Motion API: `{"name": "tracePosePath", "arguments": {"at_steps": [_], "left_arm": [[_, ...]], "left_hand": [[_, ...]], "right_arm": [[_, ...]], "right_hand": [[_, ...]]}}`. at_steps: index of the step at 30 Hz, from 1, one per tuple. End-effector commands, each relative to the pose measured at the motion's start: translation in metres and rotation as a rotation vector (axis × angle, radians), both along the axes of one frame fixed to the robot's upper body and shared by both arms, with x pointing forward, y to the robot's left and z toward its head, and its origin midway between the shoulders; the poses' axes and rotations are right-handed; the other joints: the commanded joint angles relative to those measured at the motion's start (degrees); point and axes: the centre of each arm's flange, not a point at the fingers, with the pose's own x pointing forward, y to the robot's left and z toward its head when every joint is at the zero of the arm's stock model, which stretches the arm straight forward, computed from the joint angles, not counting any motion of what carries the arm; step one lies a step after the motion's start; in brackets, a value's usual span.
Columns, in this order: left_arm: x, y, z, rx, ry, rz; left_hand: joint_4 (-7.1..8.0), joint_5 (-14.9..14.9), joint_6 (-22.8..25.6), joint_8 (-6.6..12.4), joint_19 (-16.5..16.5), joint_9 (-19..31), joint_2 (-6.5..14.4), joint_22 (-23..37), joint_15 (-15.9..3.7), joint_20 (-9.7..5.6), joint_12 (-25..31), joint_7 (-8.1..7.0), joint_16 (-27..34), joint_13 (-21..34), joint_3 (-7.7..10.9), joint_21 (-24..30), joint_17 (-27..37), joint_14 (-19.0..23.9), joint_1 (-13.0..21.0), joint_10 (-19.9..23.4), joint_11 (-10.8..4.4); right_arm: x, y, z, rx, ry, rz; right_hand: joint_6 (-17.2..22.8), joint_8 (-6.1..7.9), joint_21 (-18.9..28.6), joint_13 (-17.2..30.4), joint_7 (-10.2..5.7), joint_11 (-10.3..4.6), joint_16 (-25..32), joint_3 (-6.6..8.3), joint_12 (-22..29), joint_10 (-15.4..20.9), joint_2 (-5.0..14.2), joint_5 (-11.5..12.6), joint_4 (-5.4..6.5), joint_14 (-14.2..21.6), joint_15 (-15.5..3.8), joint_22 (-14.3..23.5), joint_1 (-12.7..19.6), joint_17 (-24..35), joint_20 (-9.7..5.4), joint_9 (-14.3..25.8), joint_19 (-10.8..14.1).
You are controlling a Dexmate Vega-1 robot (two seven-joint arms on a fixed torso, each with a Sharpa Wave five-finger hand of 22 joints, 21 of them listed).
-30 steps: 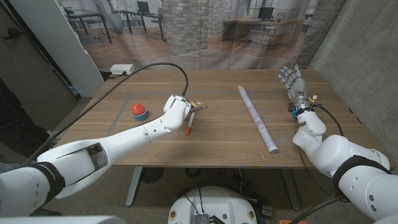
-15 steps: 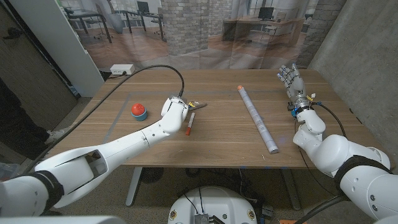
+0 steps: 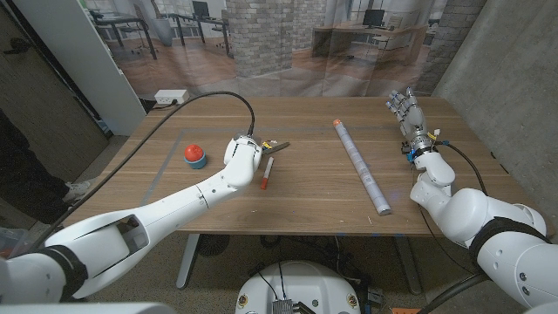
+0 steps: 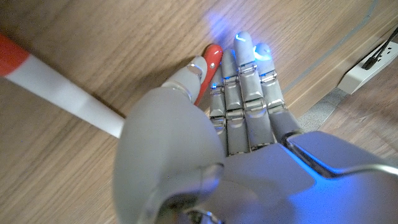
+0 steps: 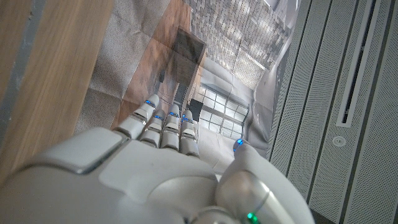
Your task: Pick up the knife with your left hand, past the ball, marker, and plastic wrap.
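While I look down from the head camera, this is what I have on the desk (image 3: pixel 296 196):

Left hand: my left hand (image 3: pixel 245 153) lies over the middle of the desk, left of centre; in the left wrist view its fingers (image 4: pixel 244 81) are stretched out together with the tips on the wood. I cannot tell whether it holds anything.

Knife: the knife (image 3: pixel 277 146) lies just past my left hand, only its dark end showing beyond the fingers; I cannot tell if they touch it.

Marker: the white marker (image 3: pixel 265 173) with one red end lies just beside the hand on its right; in the wrist view its red tip sits away from my fingers.

Ball: the red and blue ball (image 3: pixel 195 154) sits to the left of the hand, apart from it.

Plastic wrap: the long roll of plastic wrap (image 3: pixel 359 166) runs from the far middle toward the near right edge, well apart from the knife.

Right hand: my right hand (image 3: pixel 410 118) stands at the far right of the desk, fingers straight and slightly apart, holding nothing.

Open room: bare wood between marker and roll, and along the near edge.

Edges: a black cable (image 3: pixel 183 109) crosses the far left corner; a white power strip (image 3: pixel 171 98) lies beyond the far edge.
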Motion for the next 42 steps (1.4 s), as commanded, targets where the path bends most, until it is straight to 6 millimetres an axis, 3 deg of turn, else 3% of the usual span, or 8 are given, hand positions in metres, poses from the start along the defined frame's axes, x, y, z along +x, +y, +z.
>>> {"name": "tracePosePath", "arguments": {"at_steps": [1, 24, 42], "left_arm": [[-0.011, 0.002, 0.03, -0.033, -0.109, 0.0], [-0.024, -0.002, 0.049, -0.042, -0.188, -0.022], [-0.028, 0.007, 0.063, -0.04, -0.264, -0.062]], "left_hand": [[0.17, 0.5, 11.7, 0.35, -0.8, 0.1, -0.1, 0.0, -18.3, -4.65, 0.2, -9.72, 0.0, 0.5, 0.07, 0.4, 0.4, 14.7, 0.6, 14.5, -14.49], [0.29, 1.6, 12.1, -0.29, -1.4, 0.2, -0.3, -0.2, -18.17, -4.89, 0.0, -9.77, -0.2, 1.6, -0.2, 1.3, 1.9, 14.7, 0.6, 14.3, -14.73], [0.4, 2.4, 12.3, -0.86, -1.9, 0.2, -0.3, -0.3, -18.35, -4.98, -0.1, -9.79, -0.6, 2.5, -0.22, 1.8, 2.8, 14.7, 0.5, 14.3, -14.64]], "right_arm": [[0.0, 0.003, 0.004, -0.013, -0.006, 0.005], [0.003, 0.008, 0.009, -0.02, -0.005, 0.009], [-0.009, 0.018, 0.011, -0.049, -0.088, -0.013]], "right_hand": [[0.6, -0.21, -0.3, 0.2, -0.17, -0.27, -0.2, 0.11, 0.0, 0.3, -0.07, 0.3, -0.39, 0.2, -0.05, 0.2, 0.4, 0.0, -0.91, 0.3, 0.5], [0.5, -0.42, -0.4, 0.2, -0.28, -0.51, -0.3, 0.05, -0.2, 0.2, -0.01, 0.5, -0.58, 0.0, -0.21, 0.2, 0.5, 0.0, -1.29, 0.3, 0.4], [0.6, -0.51, -0.4, 0.2, -0.24, -0.48, -0.3, 0.0, -0.2, 0.2, 0.03, 0.6, -0.73, 0.0, -0.29, 0.2, 0.5, 0.0, -1.41, 0.3, 0.4]]}}
